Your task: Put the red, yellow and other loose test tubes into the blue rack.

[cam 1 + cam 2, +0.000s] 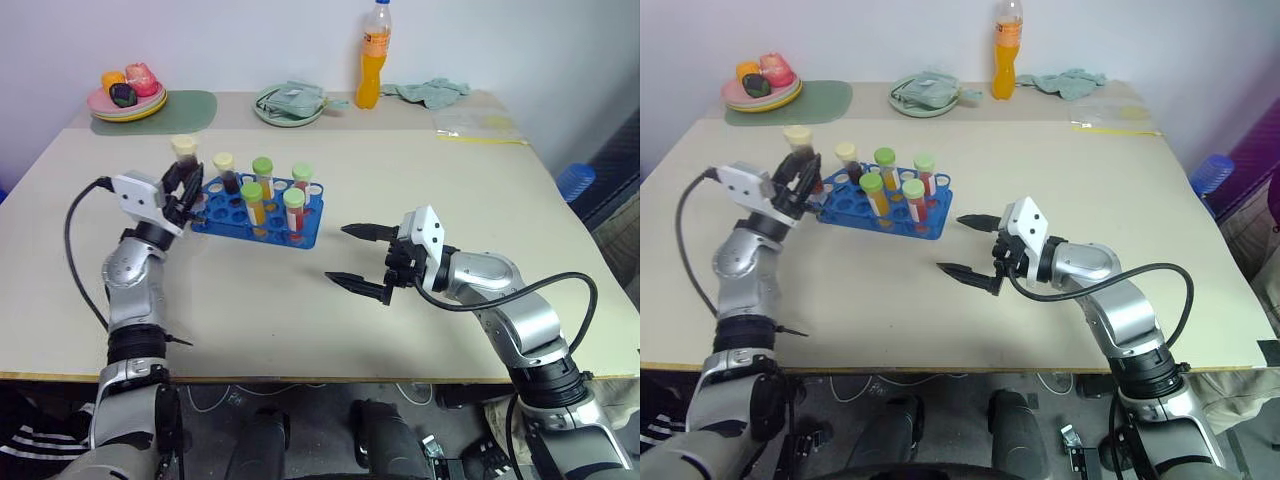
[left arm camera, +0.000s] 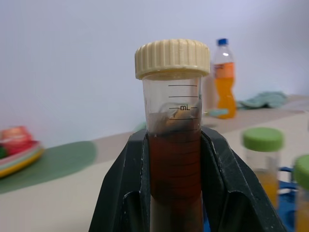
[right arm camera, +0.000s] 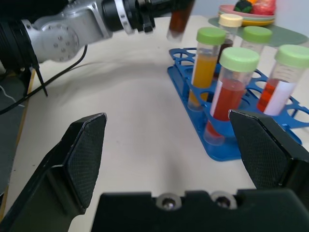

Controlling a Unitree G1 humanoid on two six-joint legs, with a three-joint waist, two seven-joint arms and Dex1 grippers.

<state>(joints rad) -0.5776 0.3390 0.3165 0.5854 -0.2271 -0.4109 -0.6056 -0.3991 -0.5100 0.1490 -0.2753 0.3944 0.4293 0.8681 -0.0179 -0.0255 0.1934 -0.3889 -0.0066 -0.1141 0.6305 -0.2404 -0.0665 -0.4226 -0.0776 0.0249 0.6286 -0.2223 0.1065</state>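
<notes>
A: Nearest us, our right gripper (image 1: 357, 258) hangs over the bare counter (image 1: 300, 320) with its fingers spread wide and nothing between them, pointing toward the rack's near corner.

B: And at about ten o'clock from it, our left gripper (image 1: 183, 190) is clamped tight on the maroon tube (image 2: 175, 145), cream cap up, the tube upright just beside the left end of the blue rack (image 1: 262, 222).

A: So we judge this to be the carry of the last loose tube. The rack already stands five tubes: one cream-capped (image 1: 225, 170) at the back and four green-capped (image 1: 252, 200) with red or orange liquid.

B: Empty holes show along the rack's left end, nearest the held tube. Next we need to bring it over one of them, keep it vertical, and lower it without knocking the neighbours.

A: Farther off, at twelve o'clock, stand the orange drink bottle (image 1: 373, 55), a green plate (image 1: 288, 103) and, at the far left, a dish of toy fruit (image 1: 127, 95).
</notes>
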